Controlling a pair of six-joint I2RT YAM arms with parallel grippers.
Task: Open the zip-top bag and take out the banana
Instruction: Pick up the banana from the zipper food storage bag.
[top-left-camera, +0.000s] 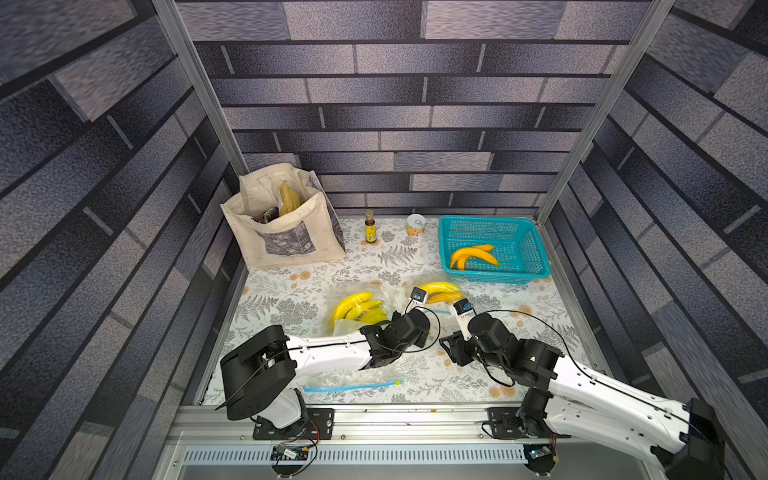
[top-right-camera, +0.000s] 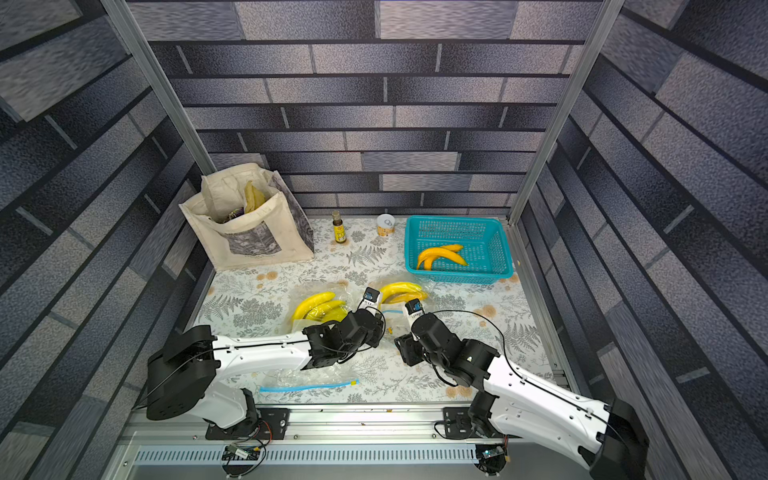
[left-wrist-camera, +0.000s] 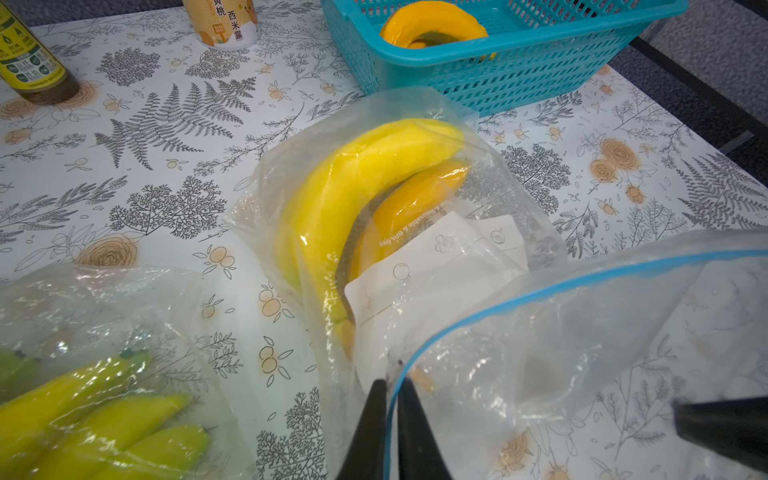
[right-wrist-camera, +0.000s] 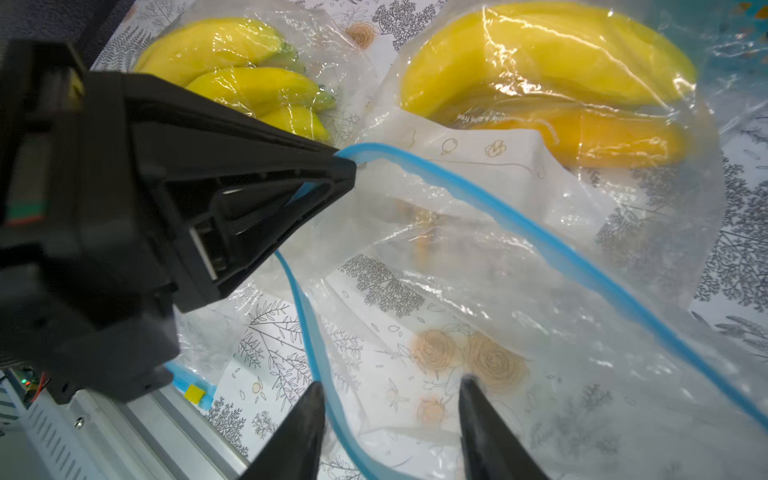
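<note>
Black left gripper (right-wrist-camera: 347, 166) pinches the blue seal strip (right-wrist-camera: 519, 228); black right gripper (right-wrist-camera: 390, 381) stands half-spread astride the opposite lip, holding nothing.
Close on that lip, then part both evenly. The clear, crinkled zip-top bag (left-wrist-camera: 478, 291) lies mid-table just beside the teal mesh basket (left-wrist-camera: 519, 83), with the curved yellow banana (left-wrist-camera: 353, 178) inside.

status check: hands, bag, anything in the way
Left hand shut on bag zip rim. Right hand open at the mouth. Bananas inside. Second bagged bunch close alongside.
</note>
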